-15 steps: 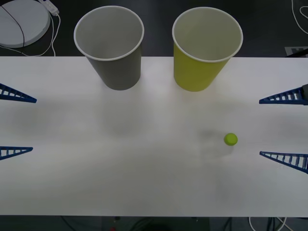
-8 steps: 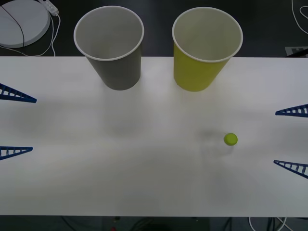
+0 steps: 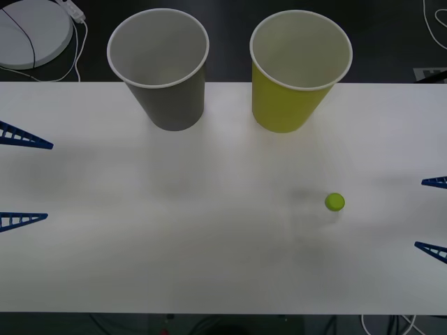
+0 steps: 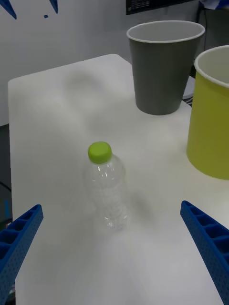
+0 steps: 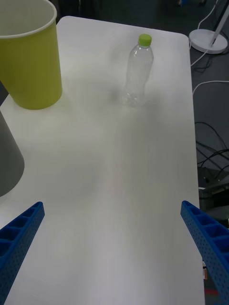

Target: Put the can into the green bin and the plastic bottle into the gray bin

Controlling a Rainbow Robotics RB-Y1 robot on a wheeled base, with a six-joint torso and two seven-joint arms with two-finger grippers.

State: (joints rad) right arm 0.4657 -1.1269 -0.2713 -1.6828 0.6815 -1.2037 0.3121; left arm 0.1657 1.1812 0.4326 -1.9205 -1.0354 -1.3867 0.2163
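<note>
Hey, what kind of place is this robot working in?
Probably a robotics lab or test room. A plain white table holds just a staged sorting setup: a gray bin, a green bin and a plastic bottle. Loose cables trail over the dark floor beside it.

A lab or test room was suggested. A bare white desk (image 3: 209,265) was set on a dark floor (image 5: 210,71), where loose white cables (image 5: 212,86) were trailed beside a round white stand base (image 3: 31,31). A pale wall was seen behind the desk in the right wrist view.
</note>
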